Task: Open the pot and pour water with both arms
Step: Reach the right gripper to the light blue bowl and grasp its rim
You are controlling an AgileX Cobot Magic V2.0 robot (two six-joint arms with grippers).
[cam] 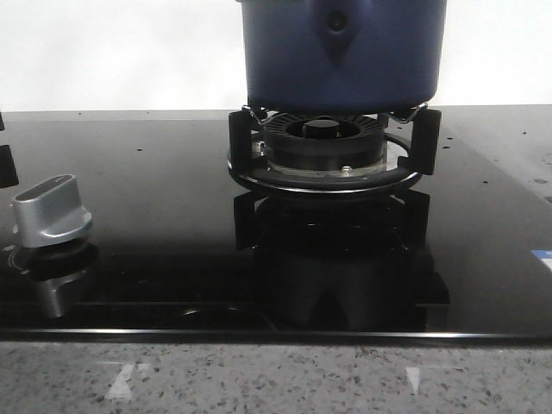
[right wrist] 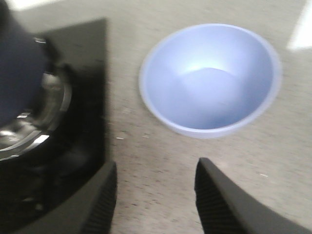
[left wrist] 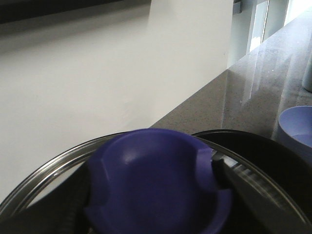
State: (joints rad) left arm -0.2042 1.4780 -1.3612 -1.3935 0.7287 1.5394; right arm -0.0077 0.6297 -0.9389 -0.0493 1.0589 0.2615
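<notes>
The dark navy pot (cam: 345,52) stands on the burner at the back of the stove, its top cut off by the front view. In the left wrist view my left gripper (left wrist: 156,195) is shut on the lid's blue knob (left wrist: 151,175), one dark finger on each side. The lid's steel rim (left wrist: 44,173) curves round the knob. I cannot tell whether the lid rests on the pot. My right gripper (right wrist: 156,195) hangs open over the speckled counter, the pot (right wrist: 17,73) to one side. Neither gripper shows in the front view.
A black burner ring (cam: 323,138) and its supports sit under the pot on the glossy black hob (cam: 155,259). A silver stove knob (cam: 52,211) stands at the front left. A light blue bowl (right wrist: 209,80) sits empty on the counter beyond the right gripper.
</notes>
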